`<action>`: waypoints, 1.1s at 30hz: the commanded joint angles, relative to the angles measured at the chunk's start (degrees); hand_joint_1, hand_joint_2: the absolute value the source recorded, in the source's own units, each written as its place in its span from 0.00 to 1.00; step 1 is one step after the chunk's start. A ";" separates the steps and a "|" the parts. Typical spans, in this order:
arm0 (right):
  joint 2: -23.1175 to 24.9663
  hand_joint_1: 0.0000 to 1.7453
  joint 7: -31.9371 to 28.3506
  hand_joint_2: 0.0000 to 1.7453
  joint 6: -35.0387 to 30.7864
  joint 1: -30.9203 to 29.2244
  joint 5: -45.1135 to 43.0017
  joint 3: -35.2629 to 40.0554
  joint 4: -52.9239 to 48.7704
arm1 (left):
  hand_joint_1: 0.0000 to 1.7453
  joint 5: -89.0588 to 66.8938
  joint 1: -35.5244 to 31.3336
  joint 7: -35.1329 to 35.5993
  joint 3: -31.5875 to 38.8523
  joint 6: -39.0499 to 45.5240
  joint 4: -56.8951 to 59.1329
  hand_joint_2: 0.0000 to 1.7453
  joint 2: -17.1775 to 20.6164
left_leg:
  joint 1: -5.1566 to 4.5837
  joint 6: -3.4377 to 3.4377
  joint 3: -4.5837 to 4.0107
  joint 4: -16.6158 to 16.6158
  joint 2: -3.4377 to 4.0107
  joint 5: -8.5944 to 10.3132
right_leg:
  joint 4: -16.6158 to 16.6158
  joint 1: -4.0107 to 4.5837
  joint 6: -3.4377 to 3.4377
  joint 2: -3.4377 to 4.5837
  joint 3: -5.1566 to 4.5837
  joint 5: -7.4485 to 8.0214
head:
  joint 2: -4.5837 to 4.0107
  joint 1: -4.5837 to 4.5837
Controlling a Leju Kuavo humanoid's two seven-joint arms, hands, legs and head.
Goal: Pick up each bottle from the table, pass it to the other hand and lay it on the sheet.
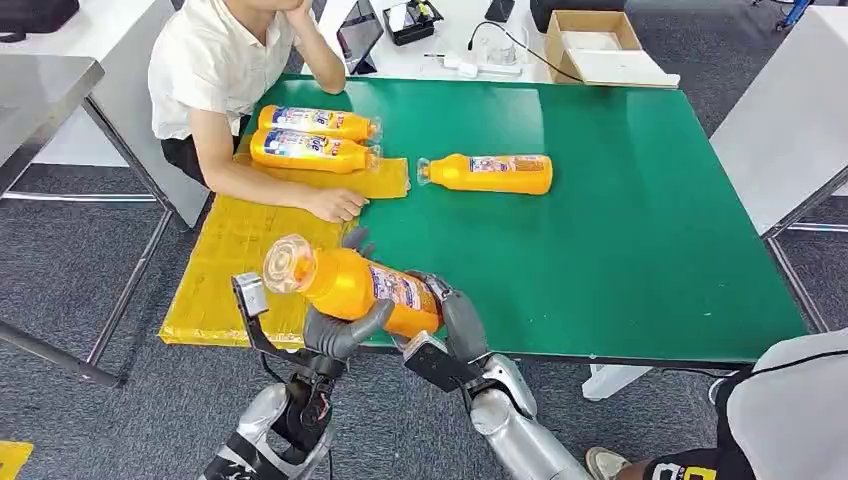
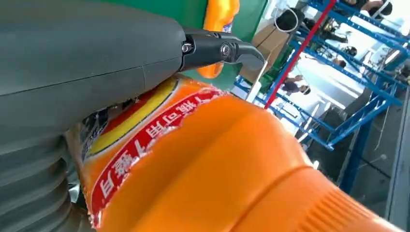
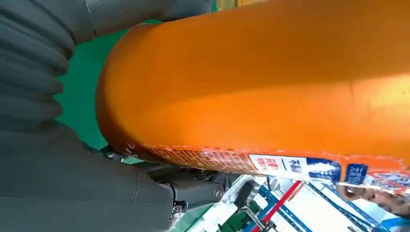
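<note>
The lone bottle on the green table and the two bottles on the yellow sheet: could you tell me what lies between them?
In the head view, just bare green table and the sheet's corner separate the lone bottle from the two bottles.

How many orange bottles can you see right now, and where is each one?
4. Two bottles lie on the yellow sheet near the person: far one, near one. One lies on the green table. One is held between left hand and right hand.

A person in a white shirt [image 1: 215, 60] sits at the green table's [image 1: 620, 230] far left corner, an open cardboard box [image 1: 592, 45] and a black tablet [image 1: 359, 33] lying just beyond its far edge.
</note>
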 commanded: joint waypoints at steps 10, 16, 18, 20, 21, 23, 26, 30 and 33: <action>1.34 0.00 -0.23 1.00 7.24 -2.45 -5.23 6.76 7.99 | 1.00 5.15 -3.49 -2.68 0.45 -2.93 1.49 1.00 -0.95 | 0.06 -0.08 0.29 -0.03 -0.11 -0.11 | -0.03 0.08 -0.15 -0.14 0.32 -0.16 | 0.00 -0.02; 1.21 0.00 -0.16 1.00 8.54 -2.03 -5.87 7.07 6.82 | 1.00 4.74 -2.90 -3.72 0.76 -3.30 0.52 1.00 -0.98 | 0.06 -0.05 0.16 0.00 -0.03 -0.09 | -0.02 0.07 -0.10 -0.07 0.17 -0.10 | 0.00 -0.02; 1.21 0.00 -0.16 1.00 8.54 -2.03 -5.87 7.07 6.82 | 1.00 4.74 -2.90 -3.72 0.76 -3.30 0.52 1.00 -0.98 | 0.05 -0.06 0.22 0.01 -0.10 -0.11 | 0.00 0.06 -0.11 -0.14 0.25 -0.15 | 0.00 0.00; 1.05 0.00 0.10 1.00 9.72 -1.82 -6.59 7.23 6.02 | 1.00 4.56 -2.63 -4.23 0.80 -3.86 0.19 1.00 -0.97 | 0.05 -0.06 0.23 0.02 -0.07 -0.12 | 0.01 0.06 -0.12 -0.10 0.24 -0.15 | 0.00 -0.02; 0.78 0.00 0.07 1.00 10.16 -1.66 -6.72 7.45 5.36 | 1.00 4.31 -2.61 -4.32 0.68 -4.09 0.13 1.00 -0.77 | 0.04 -0.05 0.14 0.02 -0.05 -0.09 | 0.01 0.05 -0.10 -0.08 0.16 -0.11 | 0.00 0.00; 0.37 0.00 0.60 0.00 10.27 -1.37 -7.16 7.36 4.36 | 1.00 4.23 -2.35 -4.42 1.07 -4.09 0.00 1.00 -0.75 | 0.05 -0.07 0.19 0.01 -0.07 -0.10 | 0.00 0.06 -0.12 -0.11 0.22 -0.13 | 0.00 0.00; -0.57 0.00 -0.50 0.00 6.88 1.07 -8.97 4.86 -0.02 | 1.00 3.54 -1.61 -5.09 2.58 -3.06 -0.98 1.00 -0.07 | 0.05 -0.05 0.13 -0.02 -0.08 -0.07 | -0.03 0.06 -0.10 -0.12 0.16 -0.10 | 0.00 -0.02; -2.04 0.00 -3.02 0.00 4.50 7.23 -12.01 1.66 -12.28 | 1.00 3.40 -3.54 -2.14 4.76 0.02 1.92 1.00 1.40 | 0.07 -0.08 0.26 -0.07 -0.20 -0.10 | -0.07 0.08 -0.13 -0.23 0.31 -0.17 | 0.00 -0.02; -3.59 0.00 -1.65 0.00 1.65 8.38 -9.41 2.49 -18.69 | 1.00 -1.77 -8.65 -3.09 7.79 9.49 8.46 1.00 0.92 | 0.05 -0.08 0.17 0.00 -0.14 -0.08 | 0.00 0.06 -0.12 -0.17 0.20 -0.14 | -0.02 0.00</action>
